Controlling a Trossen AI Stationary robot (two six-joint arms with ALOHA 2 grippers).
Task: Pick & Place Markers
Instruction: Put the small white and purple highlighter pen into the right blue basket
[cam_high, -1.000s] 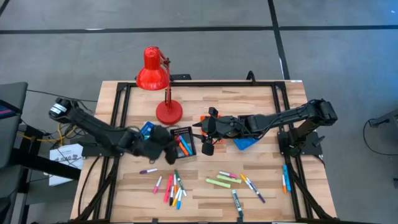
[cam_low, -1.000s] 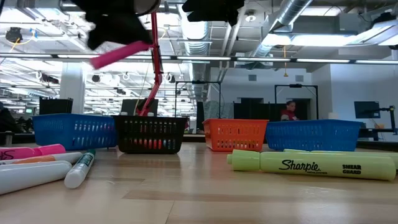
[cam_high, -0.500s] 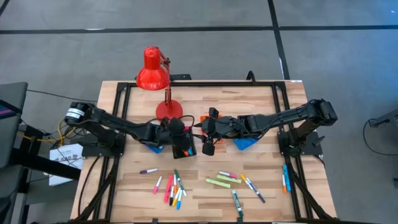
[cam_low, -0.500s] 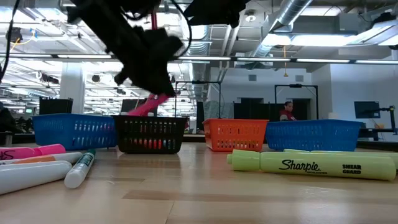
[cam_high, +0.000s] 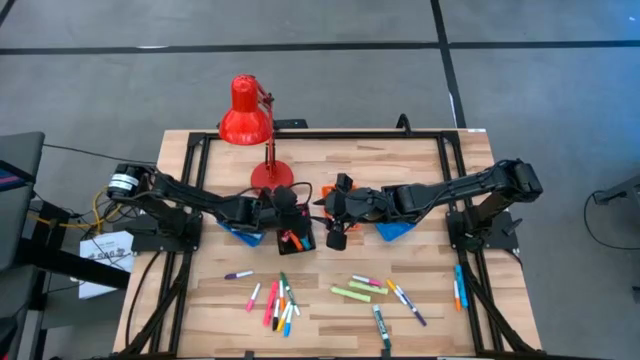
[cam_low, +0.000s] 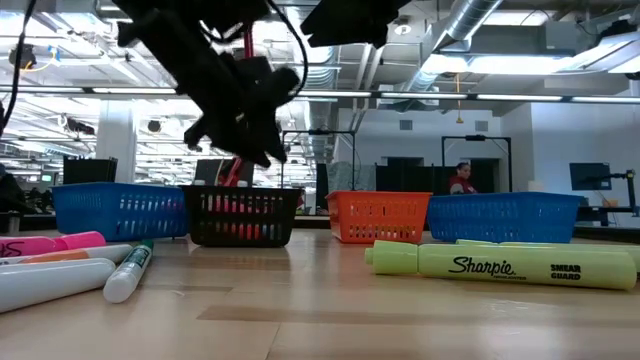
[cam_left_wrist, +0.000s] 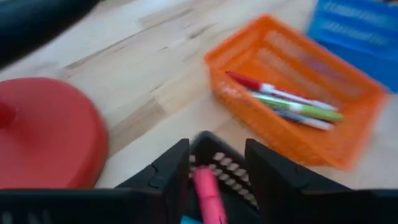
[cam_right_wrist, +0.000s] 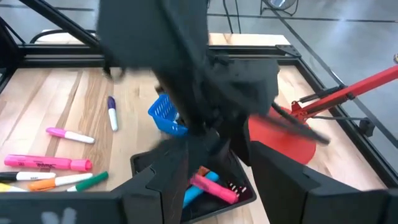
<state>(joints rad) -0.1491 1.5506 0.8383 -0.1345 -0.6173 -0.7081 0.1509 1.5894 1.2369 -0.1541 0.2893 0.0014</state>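
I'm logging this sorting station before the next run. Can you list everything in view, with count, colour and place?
lamp: one, red, table's far side
black tray: one, mid-table, holds markers including a pink marker
orange tray: one, beside the black tray, holds three markers
blue trays: two, at either end of the tray row
loose markers: many, mixed colours, near side of the table
person: one, in the room behind
left pincer: open, above the black tray
right pincer: by the orange tray

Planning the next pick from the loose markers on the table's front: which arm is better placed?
Probably left: the left gripper hangs open over the black tray, its pink marker lying inside, nearer the loose markers. The right gripper hovers beside that tray.
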